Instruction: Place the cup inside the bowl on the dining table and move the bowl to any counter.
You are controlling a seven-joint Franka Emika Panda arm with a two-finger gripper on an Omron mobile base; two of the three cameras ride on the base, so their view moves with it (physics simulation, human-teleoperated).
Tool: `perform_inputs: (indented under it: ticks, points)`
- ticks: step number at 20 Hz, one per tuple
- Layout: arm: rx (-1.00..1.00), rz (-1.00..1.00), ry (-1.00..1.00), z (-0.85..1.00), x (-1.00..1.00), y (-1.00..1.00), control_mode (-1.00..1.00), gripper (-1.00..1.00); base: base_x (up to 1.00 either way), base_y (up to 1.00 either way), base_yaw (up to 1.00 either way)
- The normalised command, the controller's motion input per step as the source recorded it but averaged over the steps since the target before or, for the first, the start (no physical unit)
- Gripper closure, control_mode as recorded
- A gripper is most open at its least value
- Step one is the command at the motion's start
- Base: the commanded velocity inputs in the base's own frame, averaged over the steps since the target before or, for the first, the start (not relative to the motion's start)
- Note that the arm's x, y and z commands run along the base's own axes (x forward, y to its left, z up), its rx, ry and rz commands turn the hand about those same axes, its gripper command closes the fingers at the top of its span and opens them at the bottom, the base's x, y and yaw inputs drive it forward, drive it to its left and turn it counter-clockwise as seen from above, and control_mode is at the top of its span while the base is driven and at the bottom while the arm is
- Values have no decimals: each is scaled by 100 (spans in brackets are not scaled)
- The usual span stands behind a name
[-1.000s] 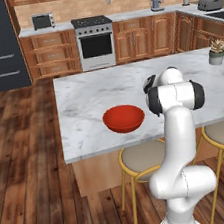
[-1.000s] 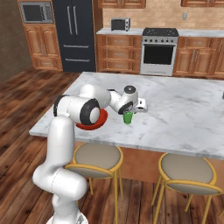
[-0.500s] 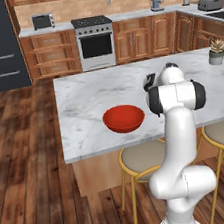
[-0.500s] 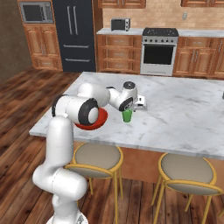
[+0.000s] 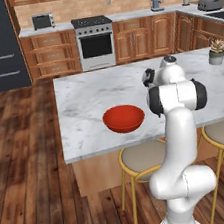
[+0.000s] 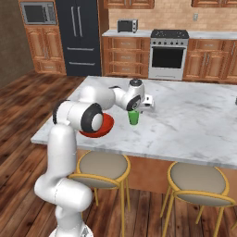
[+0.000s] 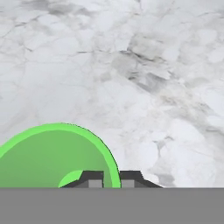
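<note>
I am looking along the gripper (image 7: 111,177) in the hand view, and its two dark fingertips are pinching the rim of the green cup (image 7: 52,155), one inside the wall and one outside, so the claw is narrow and holding the cup. In the right base view the cup (image 6: 134,117) is hanging upright under the gripper (image 6: 134,110), just above or on the marble dining table (image 6: 194,120); I cannot tell which. The red bowl (image 5: 124,118) is sitting on the table (image 5: 89,99) near its front edge, just beside the cup and partly hidden behind my arm in the right base view.
</note>
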Motion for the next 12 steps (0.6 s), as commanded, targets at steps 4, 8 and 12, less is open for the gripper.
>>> perform_inputs:
  ticks: [4, 8, 12]
  points:
    - [0, 0, 0, 28, -4, 0, -100, 100, 0, 0, 0]
    - [0, 0, 0, 23, -8, 0, -100, 100, 0, 0, 0]
    - [0, 0, 0, 18, -18, 3, -100, 100, 0, 0, 0]
